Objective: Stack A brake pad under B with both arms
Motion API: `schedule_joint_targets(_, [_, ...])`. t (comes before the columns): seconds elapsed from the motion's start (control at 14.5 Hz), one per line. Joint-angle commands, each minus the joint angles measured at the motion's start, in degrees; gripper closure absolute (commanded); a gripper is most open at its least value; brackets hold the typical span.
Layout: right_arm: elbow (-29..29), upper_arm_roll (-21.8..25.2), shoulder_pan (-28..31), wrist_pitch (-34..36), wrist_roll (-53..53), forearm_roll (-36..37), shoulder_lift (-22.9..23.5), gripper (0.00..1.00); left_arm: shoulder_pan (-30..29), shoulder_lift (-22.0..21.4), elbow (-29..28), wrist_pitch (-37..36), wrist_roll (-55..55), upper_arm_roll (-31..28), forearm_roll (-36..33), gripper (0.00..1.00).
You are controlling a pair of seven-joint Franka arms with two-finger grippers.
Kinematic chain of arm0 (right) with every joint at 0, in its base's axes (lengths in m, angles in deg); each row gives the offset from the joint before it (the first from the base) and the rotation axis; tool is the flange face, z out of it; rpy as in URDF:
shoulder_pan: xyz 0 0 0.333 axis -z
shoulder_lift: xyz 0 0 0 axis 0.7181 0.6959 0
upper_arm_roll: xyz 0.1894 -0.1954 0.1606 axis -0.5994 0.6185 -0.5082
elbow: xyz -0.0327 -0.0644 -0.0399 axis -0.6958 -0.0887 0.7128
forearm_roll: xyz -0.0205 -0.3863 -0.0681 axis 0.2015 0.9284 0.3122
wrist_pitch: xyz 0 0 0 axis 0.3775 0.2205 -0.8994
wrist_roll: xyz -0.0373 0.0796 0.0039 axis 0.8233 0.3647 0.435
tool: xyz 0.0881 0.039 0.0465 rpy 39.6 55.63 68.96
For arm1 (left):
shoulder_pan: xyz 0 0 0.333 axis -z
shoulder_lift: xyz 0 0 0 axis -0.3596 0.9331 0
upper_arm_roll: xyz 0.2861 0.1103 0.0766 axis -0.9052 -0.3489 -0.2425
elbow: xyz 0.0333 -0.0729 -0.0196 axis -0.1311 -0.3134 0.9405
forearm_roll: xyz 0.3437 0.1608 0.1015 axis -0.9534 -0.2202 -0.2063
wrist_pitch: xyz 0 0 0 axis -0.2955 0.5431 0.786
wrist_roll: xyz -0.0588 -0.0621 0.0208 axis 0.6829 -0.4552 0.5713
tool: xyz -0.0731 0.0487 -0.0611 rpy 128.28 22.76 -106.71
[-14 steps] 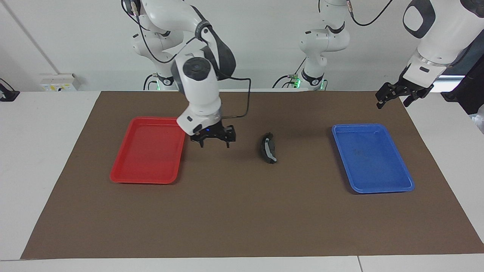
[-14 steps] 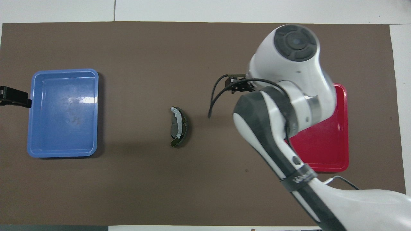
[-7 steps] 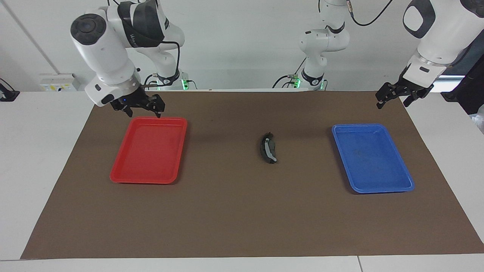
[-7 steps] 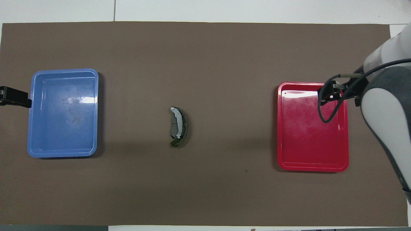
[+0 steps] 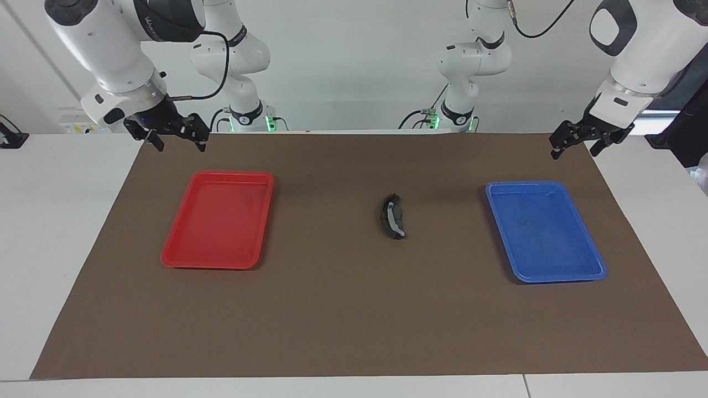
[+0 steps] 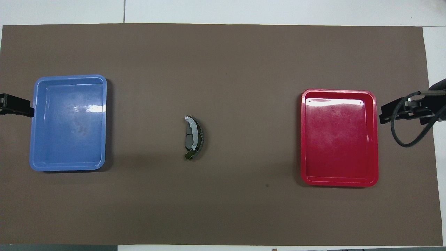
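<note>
Facing view: both grippers are hanging up in the air, clear of the work, one at each end of the table.

- Right gripper (image 5: 178, 145) is hovering over the edge of the brown mat (image 5: 354, 320) at the right arm's end. Its fingers are spread apart and gripping nothing.
- Left gripper (image 5: 575, 150) is hovering over the mat's edge at the left arm's end. Its fingers are likewise spread and carrying nothing.
- Overhead view: only the tip of the left gripper (image 6: 15, 108) is showing, just beside the blue tray (image 6: 69, 76). The right gripper (image 6: 406, 111) is showing just beside the red tray (image 6: 339, 91), with a black cable looping under it.

The two brake parts are lying together as one small pile in the middle of the mat, between the trays and well apart from both.

- The curved piece (image 6: 201, 139) is bowing toward the right arm's end, and its light grey strip is running along the top of the pile.
- The short pad (image 6: 188, 136) is showing at the side toward the left arm's end, with the strip crossing over it. How far it is tucked under, I cannot tell.
- Facing view: the pile is reading as one dark crescent, the curved piece (image 5: 384, 214) uppermost.

Neither tray is holding anything.
</note>
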Motion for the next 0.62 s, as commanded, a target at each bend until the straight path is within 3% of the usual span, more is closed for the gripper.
schedule_joint_targets(0.0, [-0.9,3.9,-0.3,-0.8,-3.0,0.3,-0.9,0.0,-0.5,0.0,0.2,-1.1,-0.8,0.2,0.4,0.0])
schedule_joint_targets(0.55, [-0.5,3.7,0.1,-3.0,-3.0,0.4,-0.4,0.0,-0.5,0.0,0.2,-0.9,-0.8,0.2,0.4,0.0])
